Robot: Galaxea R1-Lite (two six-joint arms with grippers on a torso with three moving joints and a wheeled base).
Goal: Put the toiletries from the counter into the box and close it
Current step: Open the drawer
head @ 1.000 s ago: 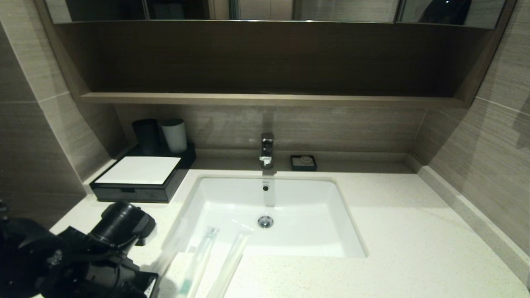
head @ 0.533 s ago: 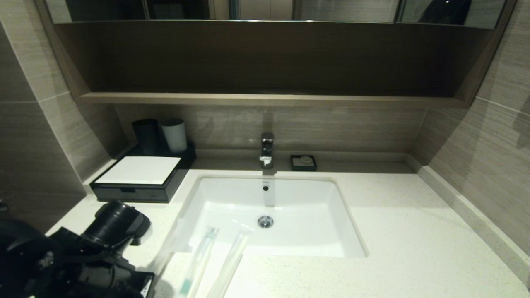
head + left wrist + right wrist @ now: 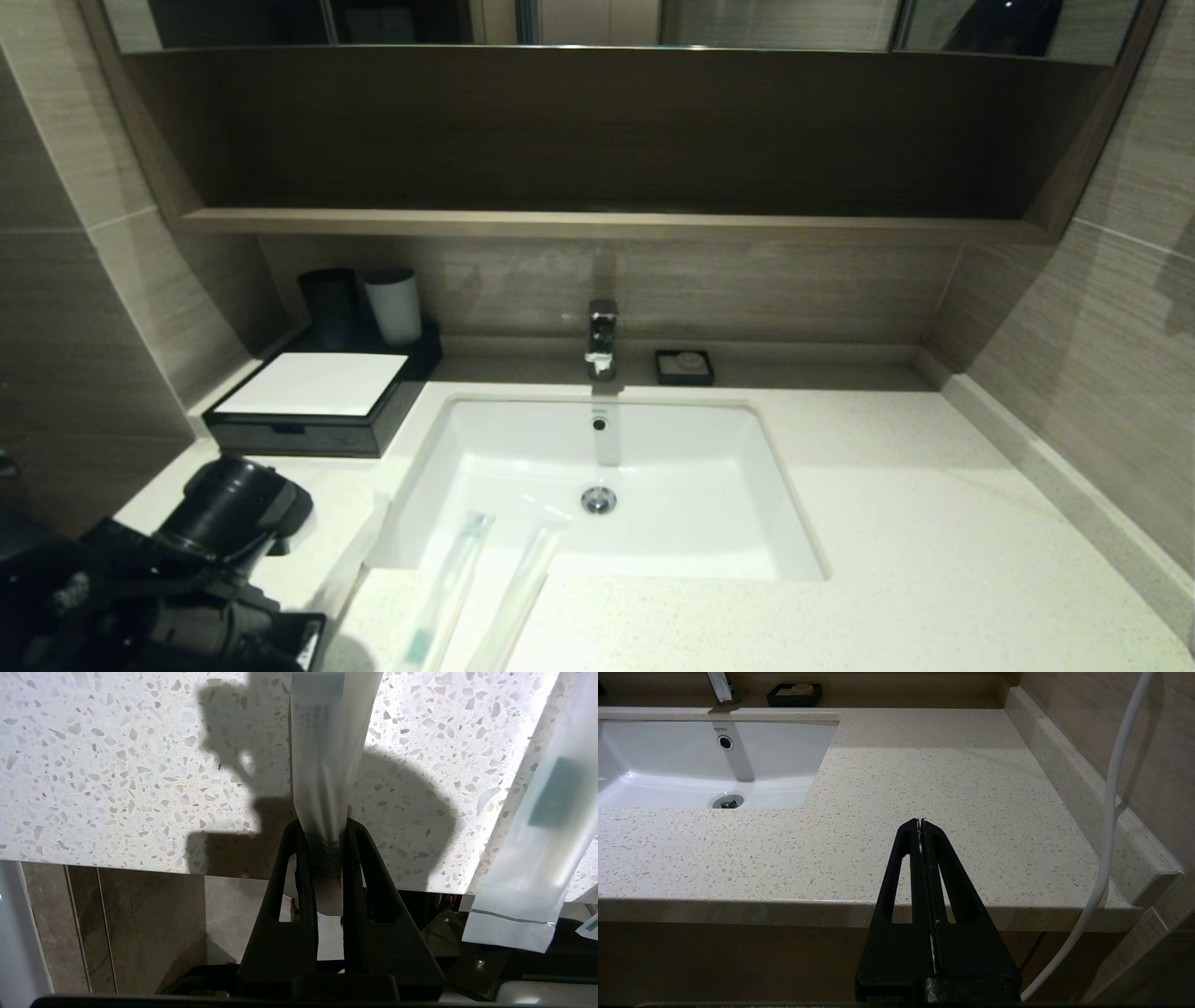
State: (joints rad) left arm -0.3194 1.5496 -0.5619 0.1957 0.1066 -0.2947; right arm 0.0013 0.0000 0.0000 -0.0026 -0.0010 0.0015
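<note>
At the surface's [image 3: 887, 523] near-left edge, our left pincer [image 3: 325, 844] is gripping one packet [image 3: 327, 765] and has dragged it leftward, nearer the box [image 3: 317, 411]; right pincer [image 3: 920, 826] closed.

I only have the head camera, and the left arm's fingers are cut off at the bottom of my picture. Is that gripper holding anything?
Observer: Yes. In the left wrist view, the left gripper is shut on one end of a whitish packet at the front edge of the counter.
Operator: Is another packet close to it?
Observer: A teal-marked packet lies beside it, apart from the fingers, with its end hanging over the counter's front edge.
Operator: And the right gripper? I can't see it at all.
Observer: The right gripper is shut and empty, in front of the counter to the right of the sink.
</note>
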